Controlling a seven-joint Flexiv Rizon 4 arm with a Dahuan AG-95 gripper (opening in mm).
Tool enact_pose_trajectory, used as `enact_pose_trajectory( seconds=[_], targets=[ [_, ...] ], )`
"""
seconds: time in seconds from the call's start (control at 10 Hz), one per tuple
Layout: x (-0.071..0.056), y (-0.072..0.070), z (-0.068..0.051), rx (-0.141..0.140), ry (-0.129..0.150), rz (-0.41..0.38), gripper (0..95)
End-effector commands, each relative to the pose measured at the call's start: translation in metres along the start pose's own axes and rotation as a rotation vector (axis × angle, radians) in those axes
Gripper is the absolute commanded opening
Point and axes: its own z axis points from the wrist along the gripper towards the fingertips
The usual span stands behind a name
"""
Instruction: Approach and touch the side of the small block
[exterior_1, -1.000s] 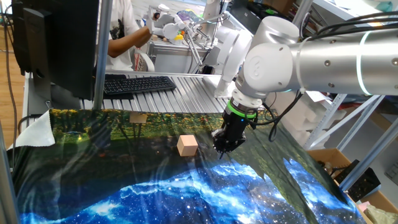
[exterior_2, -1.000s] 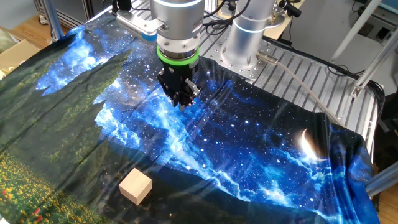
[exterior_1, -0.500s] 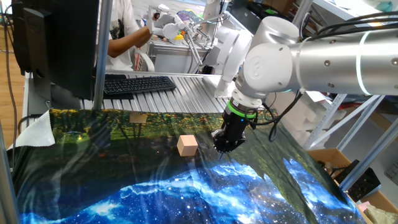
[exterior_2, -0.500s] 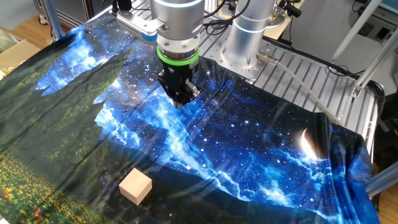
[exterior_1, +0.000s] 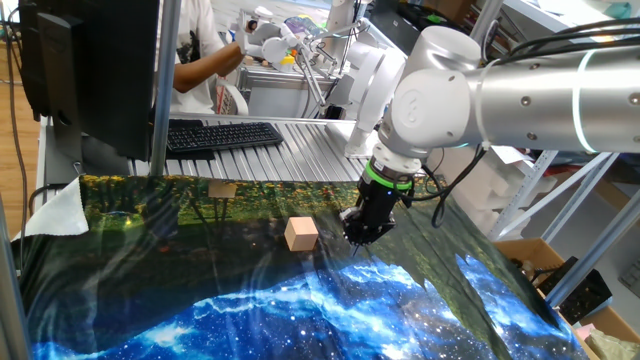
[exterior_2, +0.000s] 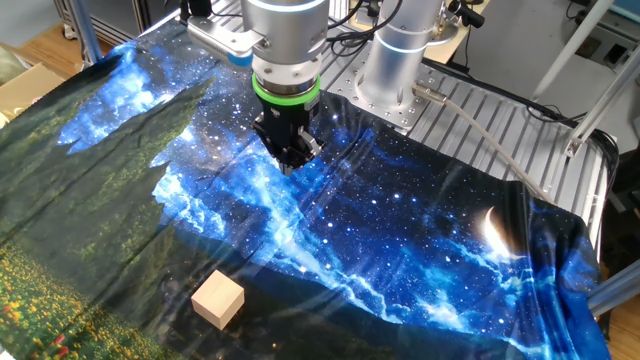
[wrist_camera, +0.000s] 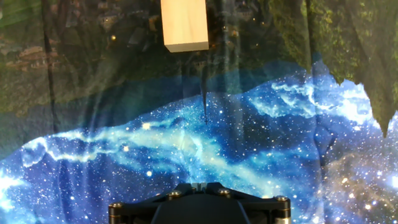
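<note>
The small block is a pale tan wooden cube resting on the printed cloth. It also shows in the other fixed view near the front edge, and at the top of the hand view. My gripper is a black pointed tip with its fingers together and nothing held. It hovers well above the cloth, a short way to the right of the block and apart from it. In the other fixed view the gripper is well behind the block. The hand view shows only the gripper's black base.
A flatter, thinner tan piece lies at the cloth's far edge. A keyboard and a monitor stand behind the cloth on the ribbed metal table. The arm's base stands at the back. A cardboard box is at the right.
</note>
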Motion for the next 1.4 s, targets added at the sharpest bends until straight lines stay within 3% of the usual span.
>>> enact_pose_trajectory(
  seconds=[0.1,0.7,0.9,1.3,1.4],
  targets=[
    [-0.001,0.0,-0.001,0.0,0.006,0.007,0.0],
    [-0.004,-0.001,0.001,0.008,0.001,0.006,0.0],
    [-0.019,-0.004,0.003,0.016,0.0,0.003,0.0],
    [-0.079,-0.015,0.014,0.02,-0.001,-0.017,0.0],
    [-0.089,-0.016,0.017,0.025,-0.001,-0.02,0.0]
  ],
)
